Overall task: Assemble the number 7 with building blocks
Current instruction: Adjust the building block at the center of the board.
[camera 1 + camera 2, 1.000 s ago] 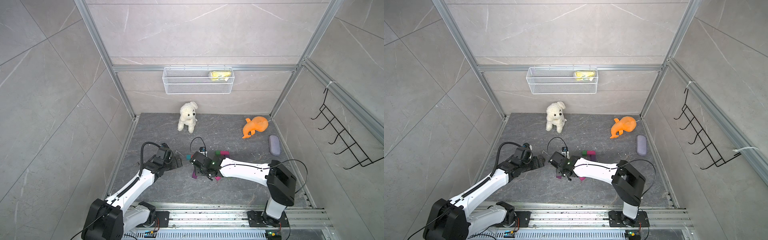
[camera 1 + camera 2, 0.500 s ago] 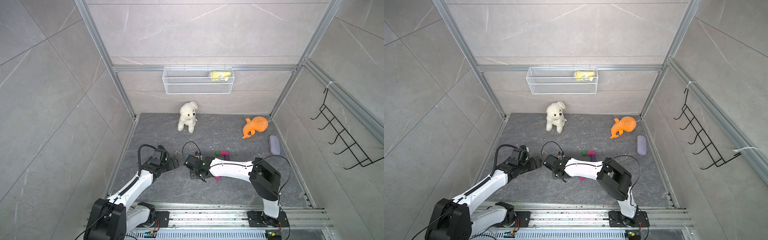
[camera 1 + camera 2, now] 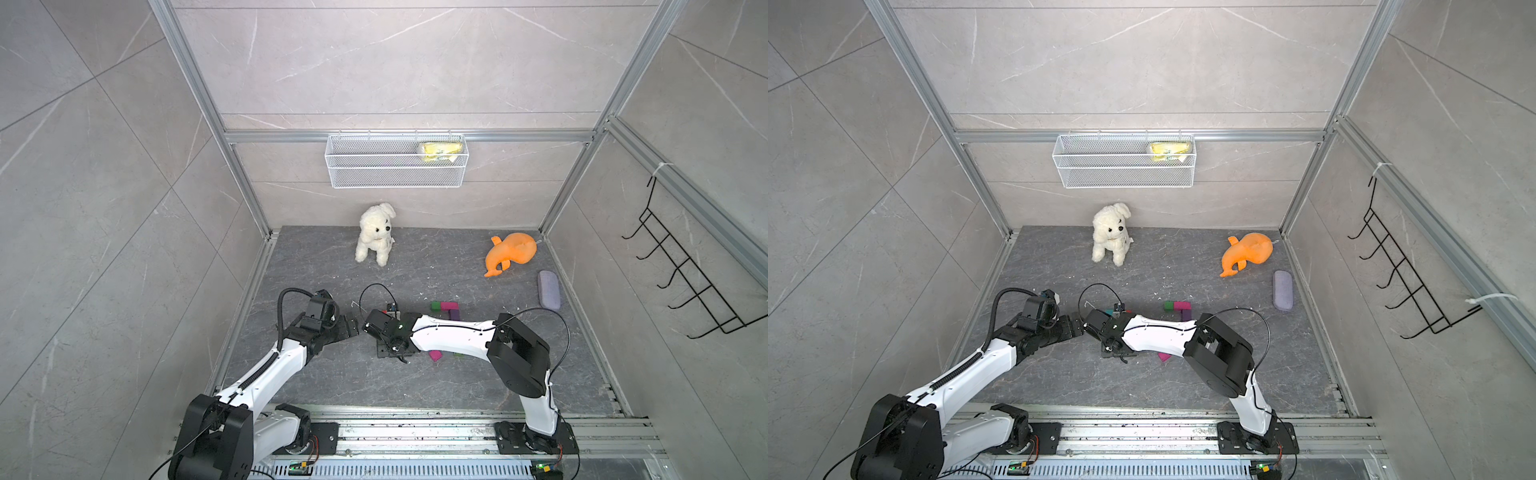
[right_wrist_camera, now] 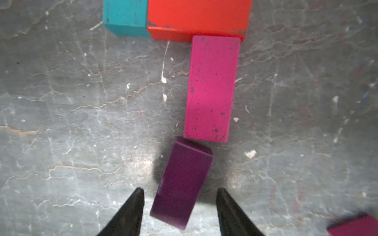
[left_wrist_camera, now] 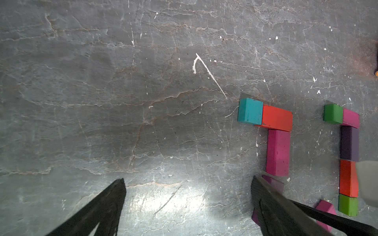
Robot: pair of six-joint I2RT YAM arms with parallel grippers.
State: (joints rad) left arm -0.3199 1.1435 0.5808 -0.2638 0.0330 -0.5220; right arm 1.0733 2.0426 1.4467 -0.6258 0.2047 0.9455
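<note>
A partly built number 7 lies on the floor: a teal block (image 4: 124, 16) and a red block (image 4: 198, 18) form the top bar, and a magenta block (image 4: 210, 87) hangs under the red one. Just below it a purple block (image 4: 182, 181) lies skewed. My right gripper (image 4: 180, 190) straddles its near end, open, with a gap on each side. My left gripper (image 5: 188, 190) is open over bare floor beside this figure, holding nothing. Its finger (image 5: 263, 196) hides part of the purple block (image 5: 275, 183). In both top views the two grippers (image 3: 351, 326) (image 3: 392, 353) almost meet.
A second block figure stands to the right: green (image 5: 333, 113), magenta (image 5: 350, 118), purple (image 5: 349, 143), red (image 5: 348, 177), green (image 5: 347, 204). A loose magenta block (image 3: 435, 355) lies under my right arm. A plush dog (image 3: 374, 232), an orange toy (image 3: 511, 251) and a lilac case (image 3: 548, 289) sit farther back.
My right arm has swung left, carrying its gripper a short way toward the left gripper, and its jaws have narrowed. The left arm has barely moved.
</note>
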